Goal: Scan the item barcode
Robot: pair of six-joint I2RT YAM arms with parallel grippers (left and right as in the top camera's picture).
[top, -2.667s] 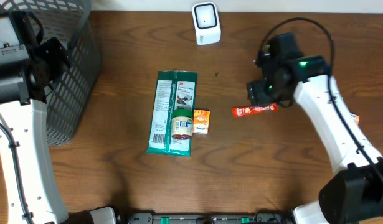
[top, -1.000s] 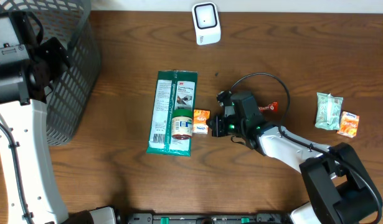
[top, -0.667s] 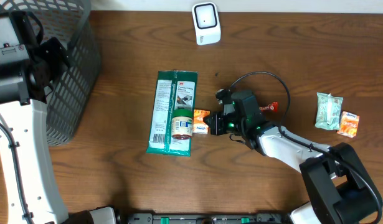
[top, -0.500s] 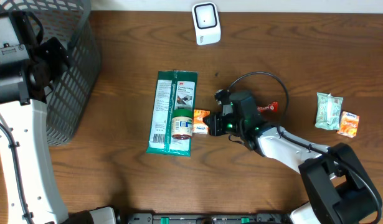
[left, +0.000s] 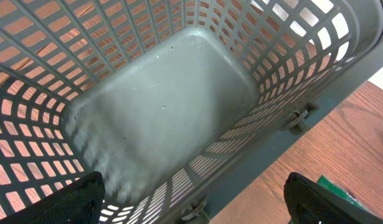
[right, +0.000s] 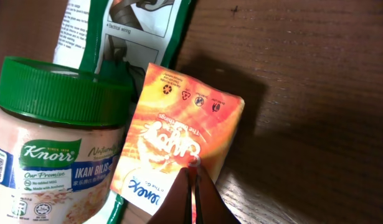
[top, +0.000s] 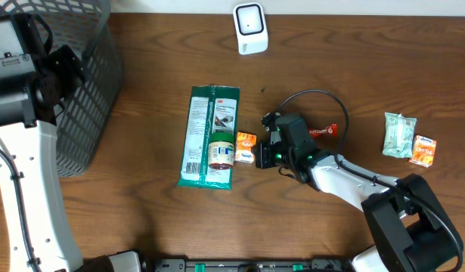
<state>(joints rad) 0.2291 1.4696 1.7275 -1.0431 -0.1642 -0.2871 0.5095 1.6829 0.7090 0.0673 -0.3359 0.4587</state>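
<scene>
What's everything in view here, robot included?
Basket: one, grey mesh, far left.
Scanner: one, white, top centre.
Flat packet: one, green, middle.
Jar: one, green lid, on the flat packet.
Small box: one, orange, right of the jar.
Stick sachet: one, red, beside the right arm.
Sachets: two, pale green and orange, right edge.
Table: one, brown wood.
Arms: two, white; left arm over the basket, jaws open; right arm, jaws shut at the small box.

The overhead view looks straight down on the whole table [top: 141,211]; the left wrist view faces close into the basket [left: 160,106] at 10 o'clock; the right wrist view hangs very near the central orange packet [right: 179,143] and jar [right: 54,149], both shared with overhead.
</scene>
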